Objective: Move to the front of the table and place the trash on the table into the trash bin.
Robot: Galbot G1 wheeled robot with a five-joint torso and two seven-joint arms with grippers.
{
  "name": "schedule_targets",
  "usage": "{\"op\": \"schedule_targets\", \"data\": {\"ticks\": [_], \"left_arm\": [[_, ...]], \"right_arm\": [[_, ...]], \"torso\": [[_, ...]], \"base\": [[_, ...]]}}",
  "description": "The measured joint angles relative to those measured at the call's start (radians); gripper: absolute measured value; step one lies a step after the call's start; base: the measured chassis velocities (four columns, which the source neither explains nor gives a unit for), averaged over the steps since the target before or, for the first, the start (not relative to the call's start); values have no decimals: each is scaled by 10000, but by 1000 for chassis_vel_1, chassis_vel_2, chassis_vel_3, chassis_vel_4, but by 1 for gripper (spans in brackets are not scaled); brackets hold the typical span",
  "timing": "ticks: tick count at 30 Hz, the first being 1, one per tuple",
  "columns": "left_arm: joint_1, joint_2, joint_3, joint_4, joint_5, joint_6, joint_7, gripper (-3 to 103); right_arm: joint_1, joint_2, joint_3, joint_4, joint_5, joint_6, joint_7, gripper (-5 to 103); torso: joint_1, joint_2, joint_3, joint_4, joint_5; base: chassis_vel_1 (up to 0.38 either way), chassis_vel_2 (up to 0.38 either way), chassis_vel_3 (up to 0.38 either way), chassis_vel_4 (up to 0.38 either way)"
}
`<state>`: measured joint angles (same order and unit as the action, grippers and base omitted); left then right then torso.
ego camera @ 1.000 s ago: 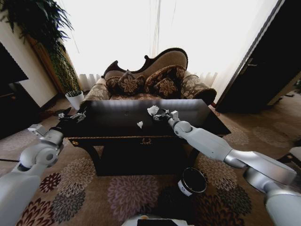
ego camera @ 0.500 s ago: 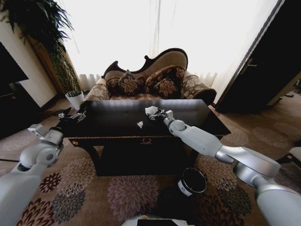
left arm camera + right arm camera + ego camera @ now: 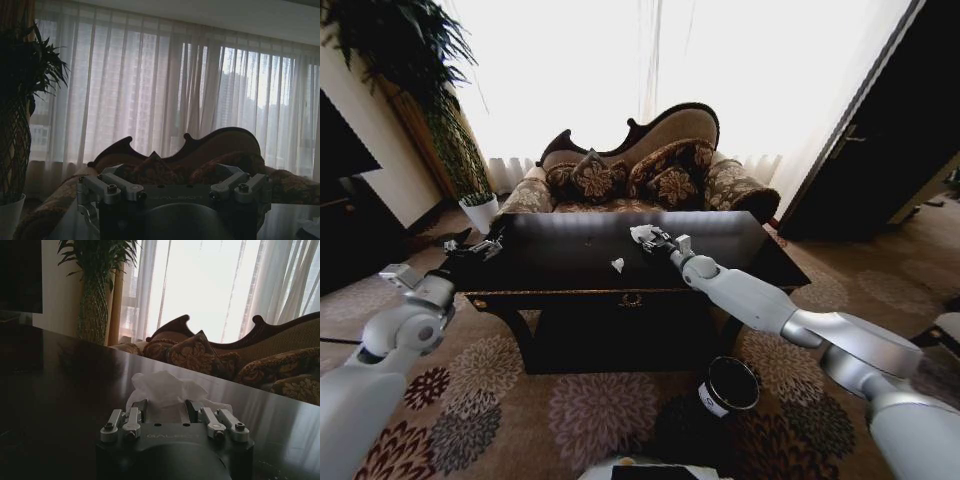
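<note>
The glossy black table (image 3: 560, 268) stands right in front of me. A white paper wad of trash (image 3: 640, 233) lies near the middle of its far half. My right gripper (image 3: 654, 239) reaches across the top and is closing on it. In the right wrist view the wad (image 3: 162, 389) bulges up between the two fingers (image 3: 140, 410), resting on the tabletop (image 3: 60, 385). A smaller white scrap (image 3: 617, 265) lies nearer the front edge. The black trash bin (image 3: 730, 384) stands on the carpet below my right forearm. My left gripper (image 3: 472, 247) hovers at the table's left end.
A patterned sofa (image 3: 640, 165) with cushions sits just behind the table, under bright curtained windows. A potted plant (image 3: 478, 210) stands at the back left and a dark door (image 3: 880, 150) at the right. Floral carpet surrounds the table.
My right gripper pushed forward onto the white wad, which now sits between its fingers. The left arm has not moved.
</note>
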<state>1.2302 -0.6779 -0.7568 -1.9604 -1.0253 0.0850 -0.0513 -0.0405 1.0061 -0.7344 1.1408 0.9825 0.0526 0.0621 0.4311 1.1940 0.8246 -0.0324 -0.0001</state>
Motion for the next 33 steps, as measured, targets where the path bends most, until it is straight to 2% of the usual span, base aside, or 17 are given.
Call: {"op": "schedule_targets", "data": {"ticks": [3,5,9,11,12,23,33], "left_arm": [[0,-1,0,0,0,0,0,100],[0,0,0,0,0,0,0,100],[0,0,0,0,0,0,0,100],[0,0,0,0,0,0,0,100],[0,0,0,0,0,0,0,100],[0,0,0,0,0,0,0,100],[0,0,0,0,0,0,0,100]], "right_arm": [[-11,10,5,14,-1,0,0,32],[-17,11,9,21,-2,0,1,32],[-62,-28,18,134,-8,7,11,10],[-68,-39,21,150,-8,8,15,10],[-83,-68,31,194,-8,8,27,2],[-183,-307,152,666,43,-65,122,0],[-586,-900,1145,1945,264,-349,488,0]], "torso": [[0,0,1,0,0],[0,0,0,0,0],[0,0,0,1,0],[0,0,0,1,0],[0,0,0,1,1],[4,-4,5,0,5],[3,-4,2,1,3]], "base": [[0,0,0,0],[0,0,0,0],[0,0,0,0],[0,0,0,0],[0,0,0,0],[0,0,0,0],[0,0,0,0]]}}
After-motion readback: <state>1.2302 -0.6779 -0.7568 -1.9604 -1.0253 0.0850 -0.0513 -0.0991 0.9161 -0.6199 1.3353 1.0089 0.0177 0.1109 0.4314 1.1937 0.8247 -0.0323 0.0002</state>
